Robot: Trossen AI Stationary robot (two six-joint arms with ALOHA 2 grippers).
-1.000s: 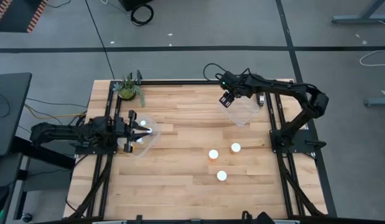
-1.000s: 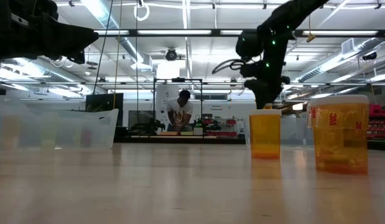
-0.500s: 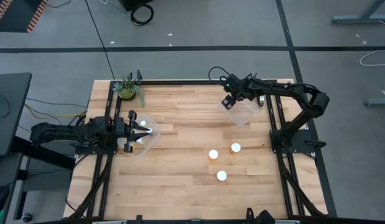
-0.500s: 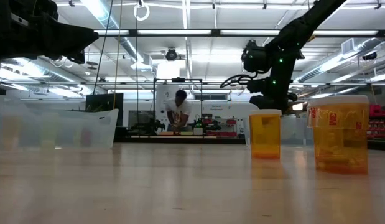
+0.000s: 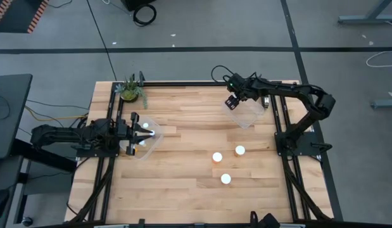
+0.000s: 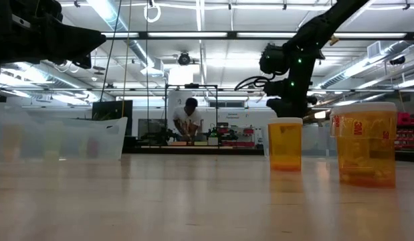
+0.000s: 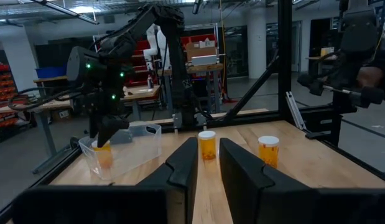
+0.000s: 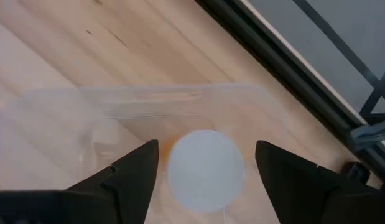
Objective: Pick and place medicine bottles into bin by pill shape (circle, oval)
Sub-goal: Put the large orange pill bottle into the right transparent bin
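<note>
My right gripper (image 5: 232,102) hangs open over the clear right bin (image 5: 249,115). In the right wrist view its fingers stand on either side of an orange bottle's white cap (image 8: 204,171) without touching it. The bottle stands upright in that bin (image 7: 104,154). Three white-capped orange bottles stand on the table at the near right (image 5: 217,157), (image 5: 239,150), (image 5: 225,178). My left gripper (image 5: 133,134) waits over the clear left bin (image 5: 152,142), which holds white-capped bottles (image 5: 147,126). Its fingers (image 7: 208,162) are a narrow gap apart and hold nothing.
A small potted plant (image 5: 130,90) stands at the table's far left corner. Black frame rails (image 5: 278,120) run along the table's left and right sides. Bare wood lies between the two bins. A person (image 6: 187,120) works far off in the room behind.
My right gripper has come down a little above the right bin. The bottles on the table have stayed where they were.
</note>
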